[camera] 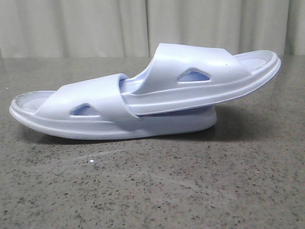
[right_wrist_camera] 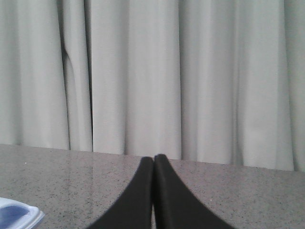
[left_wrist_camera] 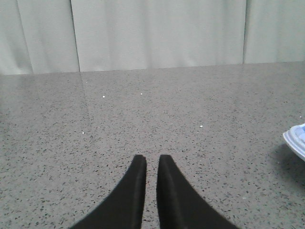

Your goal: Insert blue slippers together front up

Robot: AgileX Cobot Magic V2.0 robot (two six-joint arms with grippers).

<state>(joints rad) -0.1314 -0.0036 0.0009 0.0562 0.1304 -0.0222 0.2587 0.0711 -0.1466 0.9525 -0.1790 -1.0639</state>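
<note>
— Speckled stone table runs closest; blue slippers lie on it, one heel tucked under the other's strap

— Handling?

— Light, springy foam, I'd judge; take the wide strap. Pale blue-white, triangular cutouts, ribbed footbeds

— Grippers?

— Away from the slippers: left gripper nearly closed, empty; right gripper clenched on nothing

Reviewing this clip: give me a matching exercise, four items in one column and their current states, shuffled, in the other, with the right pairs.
Items:
1. upper slipper
2. lower slipper
3. left gripper
4. right gripper

States:
A. flat on the table
B. fingertips touching, holding nothing
C. heel end pushed under the other's strap, far end raised
D. narrow gap between fingertips, holding nothing

Pairs: 1-C, 2-A, 3-D, 4-B
</note>
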